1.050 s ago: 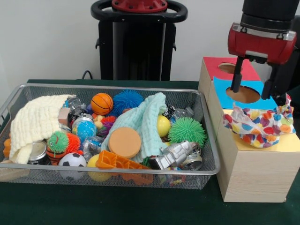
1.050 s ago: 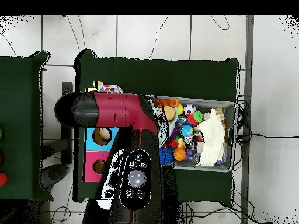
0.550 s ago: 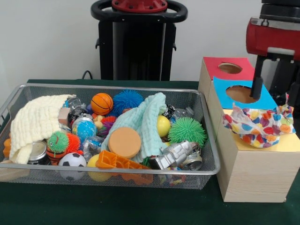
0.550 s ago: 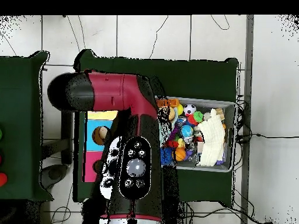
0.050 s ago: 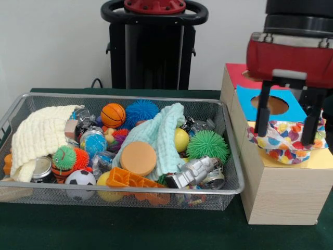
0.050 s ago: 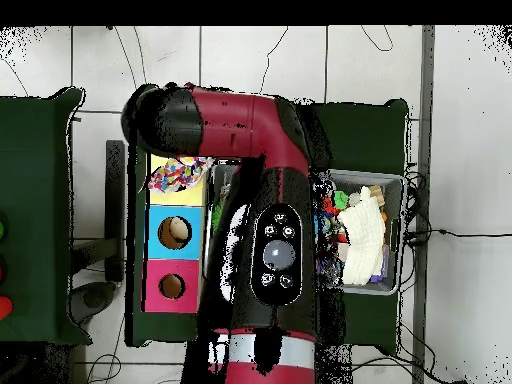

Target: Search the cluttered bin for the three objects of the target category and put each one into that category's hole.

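Hovering over box (image 5: 278,195) at right: gripper (image 5: 289,125), jaws spread, above and in front of patterned cloth (image 5: 286,139) bunched on yellow hole, not fully pushed in. Mint cloth (image 5: 158,135) and cream cloth (image 5: 39,136) remain in bin (image 5: 125,191), left.

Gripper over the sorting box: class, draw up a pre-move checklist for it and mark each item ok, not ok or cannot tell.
1. Gripper open: ok, jaws spread above and in front of the patterned cloth.
2. Gripper empty: ok, nothing held between the jaws.
3. Cloth fully inside its hole: not ok, it bunches on the yellow panel.
4. Blue hole unblocked: ok.
5. Red hole unblocked: ok.
6. More cloths in the wire bin: ok, a cream cloth and a mint cloth remain.
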{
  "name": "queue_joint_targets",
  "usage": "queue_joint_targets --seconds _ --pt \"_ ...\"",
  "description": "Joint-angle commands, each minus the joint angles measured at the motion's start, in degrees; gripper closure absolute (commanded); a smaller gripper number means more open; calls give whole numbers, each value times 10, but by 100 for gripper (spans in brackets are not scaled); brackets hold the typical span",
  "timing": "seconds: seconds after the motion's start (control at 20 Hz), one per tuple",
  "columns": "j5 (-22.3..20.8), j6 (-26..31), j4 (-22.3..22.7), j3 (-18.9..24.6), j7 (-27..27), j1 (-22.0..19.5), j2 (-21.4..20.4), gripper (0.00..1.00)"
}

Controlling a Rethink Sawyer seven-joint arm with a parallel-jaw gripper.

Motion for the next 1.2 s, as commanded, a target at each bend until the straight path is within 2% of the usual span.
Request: queue_joint_targets --seconds 0.05,0.15,0.3,0.35,0.5,0.8,1.2 --pt "-26 -12 15 73 -58 -39 56 0" --pt "-33 -10 9 73 -59 -38 63 0" --pt "-46 40 6 69 -78 -28 63 0" --pt "-48 76 8 73 -94 -27 62 0" --pt "-50 110 25 82 -102 -19 49 0" --pt "-48 113 51 100 -82 -11 41 0" --pt "-45 134 56 118 -83 -21 33 0"
